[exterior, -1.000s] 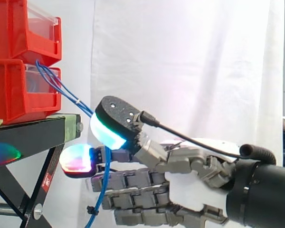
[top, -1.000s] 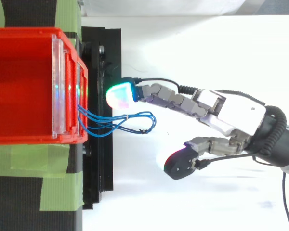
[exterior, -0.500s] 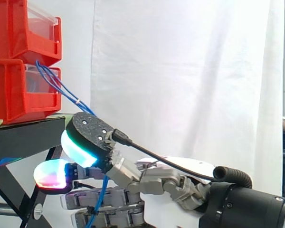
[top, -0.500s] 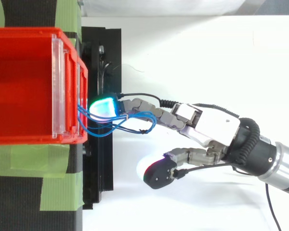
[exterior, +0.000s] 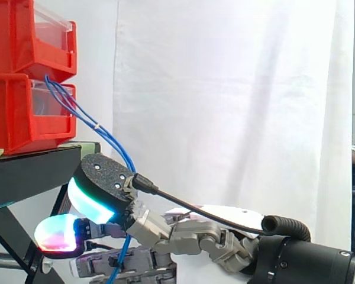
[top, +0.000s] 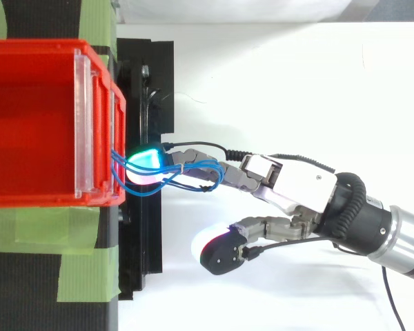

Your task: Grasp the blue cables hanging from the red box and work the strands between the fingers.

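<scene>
**Blue cables lying across an outstretched finger at the bin front**

Blue cables (exterior: pixel 77 112) are coming out at the front of the lower red bin (exterior: pixel 23 118), just under the upper red bin (exterior: pixel 29 35). They are sloping down and away from the stand, then dropping behind the hand (top: pixel 300 189). From above, the strands are looping out from the bin's clear front panel (top: pixel 83 124) and crossing over one extended finger.

That finger is reaching straight in. Its green-glowing fingertip (top: pixel 146 160) is sitting just beside the bin front, in among the loops. The thumb pad (top: pixel 224 252) is standing well apart to one side, off the cables. The fingers are lying straight and spread; nothing is pinching the strands. In the side view the thumb pad is glowing cyan along its lower edge, and a pink-white fingertip (exterior: pixel 56 234) is hanging below the edge of the black stand (exterior: pixel 35 165).

Open room is lying on the arm's side of the stand, over the white floor (top: pixel 297 83). Green tape (top: pixel 48 276) is striping the black surface beside the bins. A white curtain (exterior: pixel 225 89) is backing the scene.
</scene>
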You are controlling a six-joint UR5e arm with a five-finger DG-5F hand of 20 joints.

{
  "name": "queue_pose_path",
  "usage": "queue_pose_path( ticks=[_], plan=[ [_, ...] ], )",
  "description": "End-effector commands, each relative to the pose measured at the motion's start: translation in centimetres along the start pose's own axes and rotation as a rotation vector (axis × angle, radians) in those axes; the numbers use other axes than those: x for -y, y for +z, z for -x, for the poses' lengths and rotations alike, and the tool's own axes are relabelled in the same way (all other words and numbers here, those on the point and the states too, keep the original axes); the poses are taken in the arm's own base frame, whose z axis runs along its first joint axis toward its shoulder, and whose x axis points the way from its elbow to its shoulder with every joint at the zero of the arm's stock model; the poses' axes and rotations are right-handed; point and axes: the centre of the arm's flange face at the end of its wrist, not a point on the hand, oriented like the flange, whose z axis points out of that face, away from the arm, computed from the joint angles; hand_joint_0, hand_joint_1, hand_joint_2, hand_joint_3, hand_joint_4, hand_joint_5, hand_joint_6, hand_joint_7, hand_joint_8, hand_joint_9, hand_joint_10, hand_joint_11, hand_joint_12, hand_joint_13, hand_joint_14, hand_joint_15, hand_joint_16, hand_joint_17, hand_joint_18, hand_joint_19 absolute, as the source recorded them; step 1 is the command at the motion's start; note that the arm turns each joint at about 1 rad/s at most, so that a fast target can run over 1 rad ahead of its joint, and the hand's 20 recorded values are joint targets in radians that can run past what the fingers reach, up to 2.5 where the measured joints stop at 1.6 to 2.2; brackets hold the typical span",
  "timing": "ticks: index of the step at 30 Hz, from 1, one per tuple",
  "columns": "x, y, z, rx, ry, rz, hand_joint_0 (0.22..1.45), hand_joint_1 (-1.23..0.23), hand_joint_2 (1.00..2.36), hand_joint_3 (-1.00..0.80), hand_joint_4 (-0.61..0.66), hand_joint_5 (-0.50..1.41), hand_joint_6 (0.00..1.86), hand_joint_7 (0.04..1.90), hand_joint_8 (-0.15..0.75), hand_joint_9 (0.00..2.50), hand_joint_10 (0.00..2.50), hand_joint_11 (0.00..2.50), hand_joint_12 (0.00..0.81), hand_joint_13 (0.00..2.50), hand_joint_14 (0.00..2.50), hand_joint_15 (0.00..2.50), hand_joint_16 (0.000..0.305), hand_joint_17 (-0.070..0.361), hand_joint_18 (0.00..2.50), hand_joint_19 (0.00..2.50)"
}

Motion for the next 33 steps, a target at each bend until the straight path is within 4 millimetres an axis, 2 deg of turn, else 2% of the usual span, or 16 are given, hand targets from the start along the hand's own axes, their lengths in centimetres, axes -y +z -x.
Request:
queue_pose_path(
  ticks=[1,15,25,33],
  plan=[
    [-0.1,0.0,0.0,-0.003,0.005,0.001,0.69,-0.52,1.00,-1.00,0.12,-0.36,0.01,0.65,0.299,0.19,0.00,0.17,0.401,0.05,0.00,0.15,0.071,0.160,0.00,0.11],
    [-0.1,0.0,-0.2,-0.034,0.084,-0.005,0.69,-0.52,1.00,-1.00,0.12,-0.35,0.01,0.65,0.299,0.20,0.00,0.17,0.403,0.05,0.00,0.15,0.071,0.159,0.00,0.13],
    [-2.1,-0.2,1.0,-0.029,0.060,-0.052,0.69,-0.52,1.00,-1.00,0.12,-0.35,0.01,0.65,0.300,0.20,0.01,0.18,0.404,0.05,0.00,0.15,0.071,0.159,0.00,0.11],
    [-1.7,-0.4,1.8,-0.026,0.089,-0.088,0.69,-0.52,1.00,-1.00,0.12,-0.35,0.01,0.65,0.299,0.20,0.00,0.18,0.404,0.05,0.00,0.15,0.071,0.159,0.00,0.11]
  ],
)
